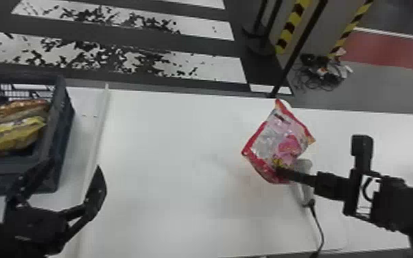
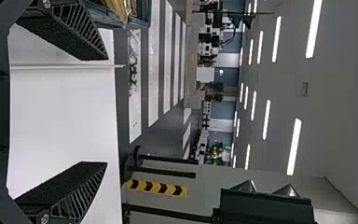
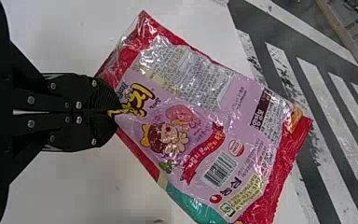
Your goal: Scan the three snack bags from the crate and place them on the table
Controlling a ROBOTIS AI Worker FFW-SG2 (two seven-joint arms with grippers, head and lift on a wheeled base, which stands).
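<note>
right gripper (image 1: 280,171): fingers together, clamped on near edge of pink-red snack bag (image 1: 267,140) | bag: extends far from fingertips, over table (image 1: 168,137), right side | left gripper (image 1: 74,165): fingers apart, near-left | crate (image 1: 63,137): left, yellow bag (image 1: 13,135) inside

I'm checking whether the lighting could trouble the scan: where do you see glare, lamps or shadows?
Right wrist view: crinkly white highlights on the pink snack bag, strongest towards its clear corner; left wrist view: ceiling lamps as bright strips; head view: a faint, soft shadow on the white table near the bag.
</note>
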